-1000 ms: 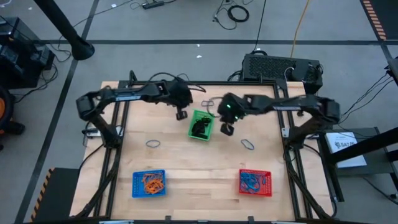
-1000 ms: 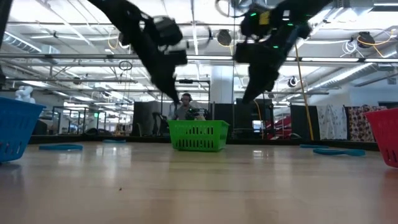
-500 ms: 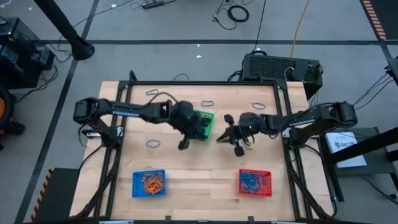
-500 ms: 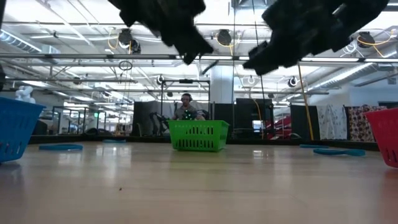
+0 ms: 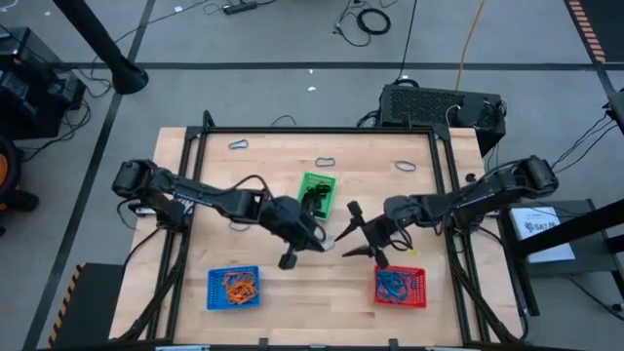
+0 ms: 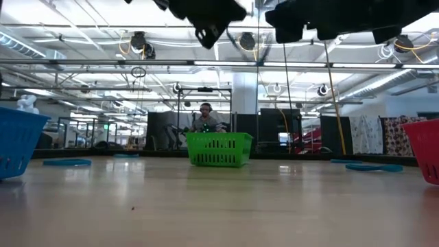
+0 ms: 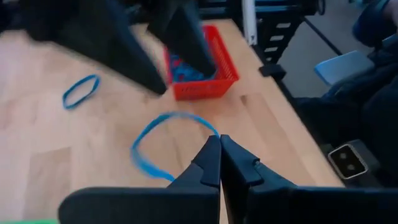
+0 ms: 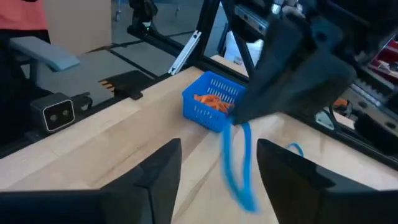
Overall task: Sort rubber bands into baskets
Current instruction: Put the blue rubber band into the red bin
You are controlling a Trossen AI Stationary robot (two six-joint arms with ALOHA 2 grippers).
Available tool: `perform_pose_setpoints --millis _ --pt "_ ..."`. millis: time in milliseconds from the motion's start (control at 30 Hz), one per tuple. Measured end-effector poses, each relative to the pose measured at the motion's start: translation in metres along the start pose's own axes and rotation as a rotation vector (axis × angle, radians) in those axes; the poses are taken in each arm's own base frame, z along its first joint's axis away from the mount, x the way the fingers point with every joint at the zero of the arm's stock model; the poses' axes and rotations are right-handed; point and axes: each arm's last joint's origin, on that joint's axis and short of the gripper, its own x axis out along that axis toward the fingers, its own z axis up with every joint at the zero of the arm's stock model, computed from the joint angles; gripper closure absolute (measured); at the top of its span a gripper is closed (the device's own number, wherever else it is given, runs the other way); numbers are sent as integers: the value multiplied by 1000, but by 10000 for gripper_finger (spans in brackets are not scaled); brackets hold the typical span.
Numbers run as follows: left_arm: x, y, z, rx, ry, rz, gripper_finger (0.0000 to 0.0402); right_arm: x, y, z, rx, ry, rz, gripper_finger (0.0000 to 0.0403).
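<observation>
On the pale wooden desk, the green mesh basket serves as landmark. Just in front of it, the left gripper has its dark tapered fingers pinched shut on a thin blue band, a limp loop that hangs blurred. Beside it, toward the red basket, the right gripper spreads its fingers wide, apparently empty. The blue basket holds orange bands.

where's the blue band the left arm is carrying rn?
The blue rubber band hangs from the shut left end effector mid-table, in front of the green basket, facing the open right end effector.
</observation>
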Motion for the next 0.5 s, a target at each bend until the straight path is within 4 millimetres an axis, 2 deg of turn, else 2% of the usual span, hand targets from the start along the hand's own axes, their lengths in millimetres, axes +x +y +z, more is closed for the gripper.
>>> perform_pose_setpoints --millis 233,500 --pt "5 -16 3 47 -40 27 401 13 4 -7 -8 -20 10 192" --pt "6 -20 5 100 -61 21 401 21 3 -17 5 24 -61 215"
